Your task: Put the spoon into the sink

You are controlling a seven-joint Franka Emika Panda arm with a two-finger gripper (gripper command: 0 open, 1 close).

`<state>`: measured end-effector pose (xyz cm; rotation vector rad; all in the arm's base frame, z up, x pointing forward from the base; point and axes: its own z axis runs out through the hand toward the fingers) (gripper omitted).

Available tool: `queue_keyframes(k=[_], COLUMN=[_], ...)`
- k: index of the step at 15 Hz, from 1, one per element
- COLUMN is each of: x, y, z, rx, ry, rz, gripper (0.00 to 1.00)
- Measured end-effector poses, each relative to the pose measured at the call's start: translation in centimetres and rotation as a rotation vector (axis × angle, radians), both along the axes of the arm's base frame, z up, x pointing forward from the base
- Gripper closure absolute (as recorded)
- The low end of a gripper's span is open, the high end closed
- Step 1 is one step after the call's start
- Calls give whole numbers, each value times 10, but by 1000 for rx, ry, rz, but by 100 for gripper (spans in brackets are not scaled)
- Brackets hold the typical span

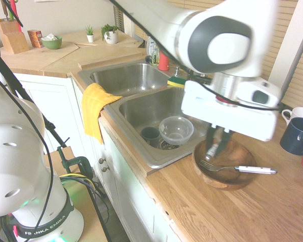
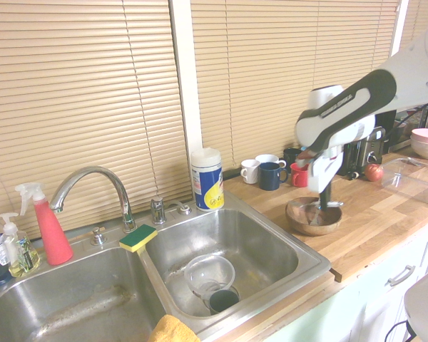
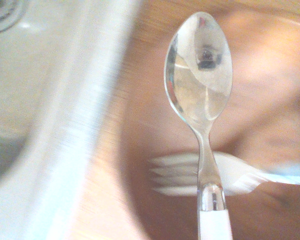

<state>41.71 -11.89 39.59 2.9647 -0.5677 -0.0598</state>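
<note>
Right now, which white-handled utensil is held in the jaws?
The spoon, held roughly level over the wooden bowl. The fork lies across that bowl, untouched.

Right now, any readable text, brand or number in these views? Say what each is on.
"FRANKA EMIKA": on the dark band round the arm's base, first exterior view.
Blue and yellow canister behind the sink: label print too small to read.
Orange box on the far counter: print blurred, unreadable.
Spoon, fork, mugs: no markings visible.
</note>
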Motion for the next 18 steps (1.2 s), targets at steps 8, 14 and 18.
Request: queue_keyframes(k=[8,14,18], x=[-2,35,81], y=[124,189,207], z=[-23,-64,-109], rx=[-115,-194,-220], ry=[-1,38,89], rz=[95,197,238], gripper=[100,100,100])
